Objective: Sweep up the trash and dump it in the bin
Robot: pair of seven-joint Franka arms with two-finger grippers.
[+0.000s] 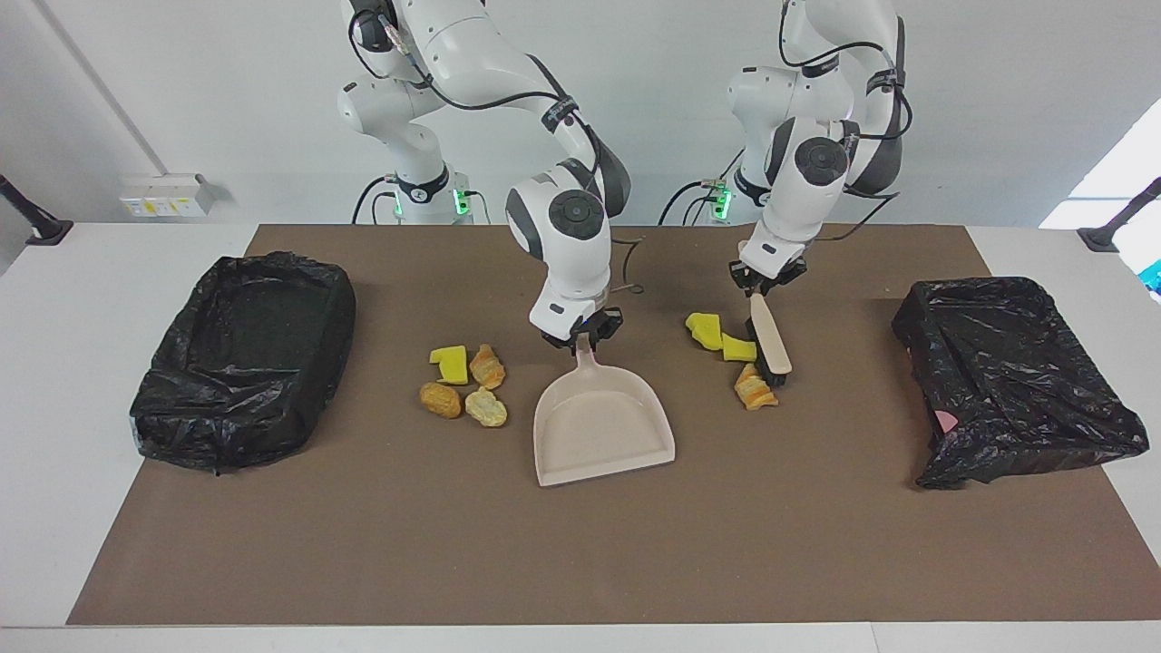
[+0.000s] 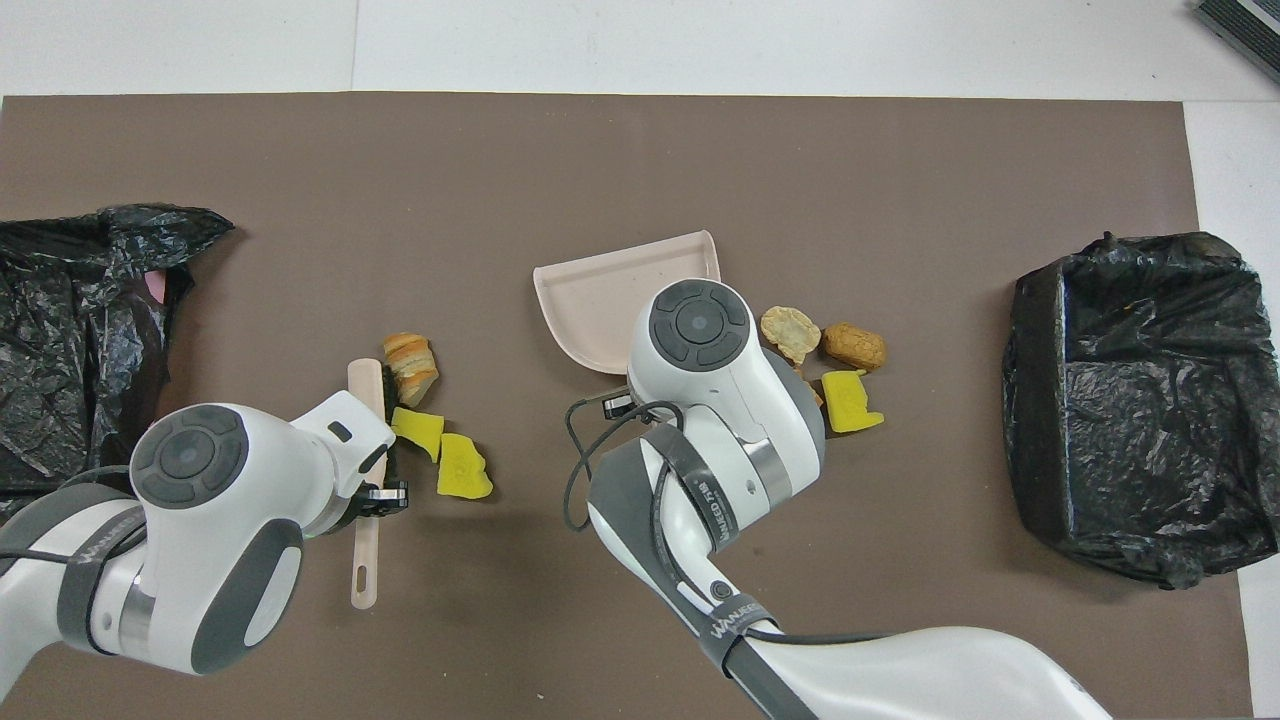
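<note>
Black-lined bin (image 1: 245, 358) at the right arm's end of the bench (image 1: 580, 544), open top, well clear of both hands. Four trash pieces (image 1: 464, 384) lie in a cluster between that bin and the right hand: one yellow foam chunk (image 1: 449, 363), three tan bread lumps (image 1: 487, 367) touching or just beside it. Right hand (image 1: 585, 337) is closing on the handle of the beige dustpan (image 1: 603, 422); the pan lies flat on the bench, mouth pointing away from the robots, nothing in it. Other three trash pieces (image 1: 735, 354) lie between the two hands: two yellow chunks (image 2: 440, 455) and a croissant-like lump (image 1: 755, 390), right against the brush (image 1: 769, 340). Left hand (image 1: 765, 281) grips the brush by its handle, bristle end down on the bench beside the croissant lump. Second black bag (image 1: 1011, 376) sits crumpled at the left arm's end, apart from the left hand.
</note>
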